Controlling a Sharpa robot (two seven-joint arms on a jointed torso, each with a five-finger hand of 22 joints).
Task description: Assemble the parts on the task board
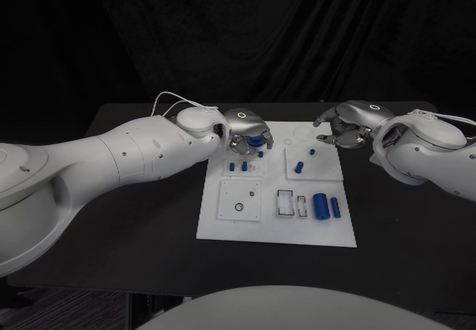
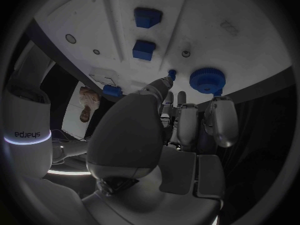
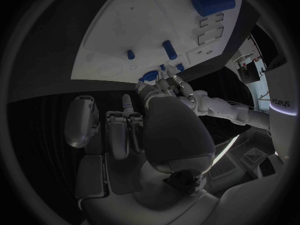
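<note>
I am holding the silver left hand (image 1: 245, 132) over the upper left of the flat white rectangular task board (image 1: 226, 230), its fingers open near a round blue ridged knob part (image 1: 257, 141); I judge the hand is still reaching to grasp the knob. In the left wrist view the knob (image 2: 207, 79) is sitting at the fingertips (image 2: 164, 87), with two blue block parts (image 2: 147, 17) standing further along the board. I am keeping the silver right hand (image 1: 347, 129) at the board's upper right edge, fingers curled in; I cannot tell whether it is holding anything. A large blue cylinder (image 1: 320, 205) and a slimmer blue cylinder (image 1: 336, 207) are lying at lower right, well apart from both hands. Small blue pegs (image 1: 238, 166) are standing just below the left hand, crowding its descent path.
</note>
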